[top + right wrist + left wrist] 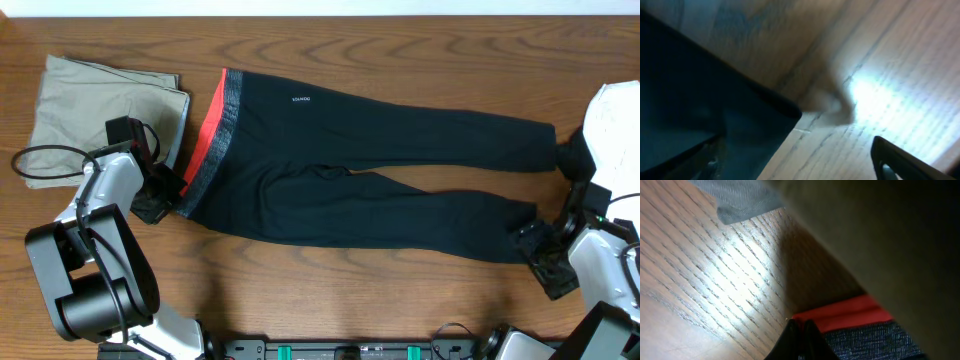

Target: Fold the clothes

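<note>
At the ankle hem (522, 216) of the leggings (380, 170), close the wide-open right gripper (797, 157) squarely over both layers; with left gripper (799, 330) clamped on the waistband (855, 312) corner, lift evenly

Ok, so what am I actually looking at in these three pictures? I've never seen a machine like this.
It is a robot with two arms at a wooden table. The wide picture comes from a camera above. The two close-ups come from a camera on each wrist, looking along that arm's jaws. On the table lie black leggings, spread flat, with folded khaki trousers at one end and a white garment at the other. The left arm has its jaws shut on a corner of the red-and-grey waistband. The right arm has its jaws open at an ankle cuff, holding nothing.
</note>
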